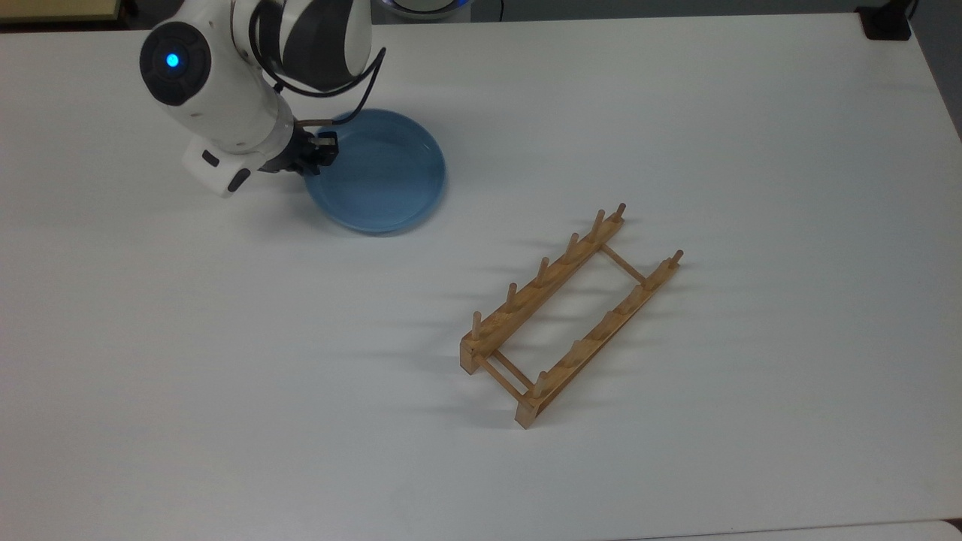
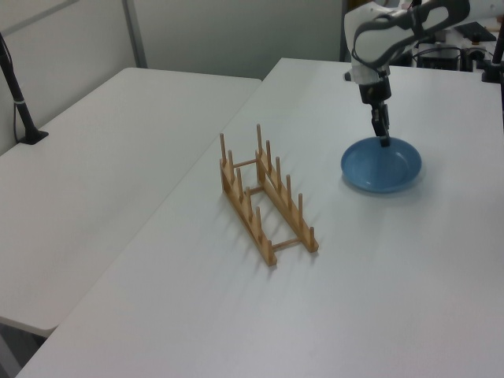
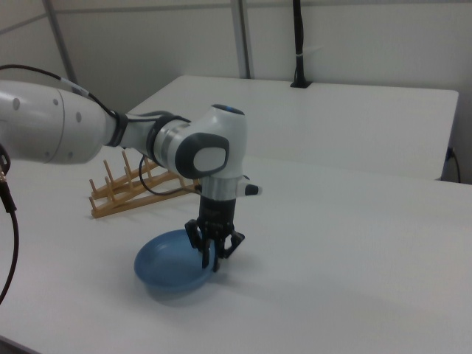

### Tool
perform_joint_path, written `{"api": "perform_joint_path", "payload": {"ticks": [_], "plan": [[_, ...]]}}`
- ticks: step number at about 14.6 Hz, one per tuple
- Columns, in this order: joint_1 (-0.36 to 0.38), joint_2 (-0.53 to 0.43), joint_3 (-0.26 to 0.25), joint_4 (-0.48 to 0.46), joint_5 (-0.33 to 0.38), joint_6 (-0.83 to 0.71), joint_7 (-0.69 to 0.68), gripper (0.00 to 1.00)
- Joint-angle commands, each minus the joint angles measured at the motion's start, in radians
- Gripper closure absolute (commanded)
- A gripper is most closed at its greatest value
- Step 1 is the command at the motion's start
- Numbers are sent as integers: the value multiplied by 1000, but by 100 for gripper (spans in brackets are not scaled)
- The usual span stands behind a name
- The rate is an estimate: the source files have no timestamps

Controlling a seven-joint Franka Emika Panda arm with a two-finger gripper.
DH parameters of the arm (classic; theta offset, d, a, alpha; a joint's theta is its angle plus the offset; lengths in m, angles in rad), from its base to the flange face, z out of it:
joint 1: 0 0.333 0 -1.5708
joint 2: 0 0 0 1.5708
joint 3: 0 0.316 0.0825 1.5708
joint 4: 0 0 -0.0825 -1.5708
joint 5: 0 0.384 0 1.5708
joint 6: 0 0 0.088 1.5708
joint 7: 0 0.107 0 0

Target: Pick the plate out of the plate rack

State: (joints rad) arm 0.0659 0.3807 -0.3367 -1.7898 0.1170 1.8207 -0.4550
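Light-blue and round, the plate (image 1: 376, 171) is tilted, its rim at the claw still raised off the white table (image 1: 676, 113), well apart from the plate rack (image 1: 569, 315); in the top view it sits at about ten o'clock from the rack. In the left view the plate (image 2: 381, 164) lies at about two o'clock from the rack (image 2: 266, 194), and in the right view the plate (image 3: 171, 263) lies in front of the rack (image 3: 136, 189).

At the plate's rim, on the nine o'clock side in the top view, sits the claw (image 1: 325, 147), its black fingers opening astride the rim. In the right view the claw (image 3: 214, 254) points straight down, fingers (image 3: 206, 254) astride the rim on the right view's right side. In the left view the claw (image 2: 384, 140) meets the far edge of the plate.

White with grey joints, the arm (image 1: 225, 83) bends down over the table; a blue light glows on one joint cap (image 1: 173, 60), and a black cable (image 1: 353, 75) loops along the wrist.

One plate, one rack, one arm. The rack is pale wood: two parallel rails with upright pegs, six on the rail nearer the plate, with thin crossbars at the ends, and nothing in its slots.
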Motion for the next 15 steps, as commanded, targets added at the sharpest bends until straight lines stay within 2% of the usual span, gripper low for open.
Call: {"api": "perform_joint_path", "payload": {"ticks": [1,2,6,8,10,11,12,15], "plan": [[2,6,-5,-60,-72,63,-17,5],[0,10,-7,-60,-74,63,-13,0],[3,-5,-7,-48,-76,55,13,0],[9,-28,-5,-10,-76,45,88,0],[28,-69,14,-5,-92,51,203,0],[43,-95,27,3,-130,51,254,0],[49,-142,57,32,-166,37,319,0],[49,-233,122,35,-201,-14,387,0]]}}
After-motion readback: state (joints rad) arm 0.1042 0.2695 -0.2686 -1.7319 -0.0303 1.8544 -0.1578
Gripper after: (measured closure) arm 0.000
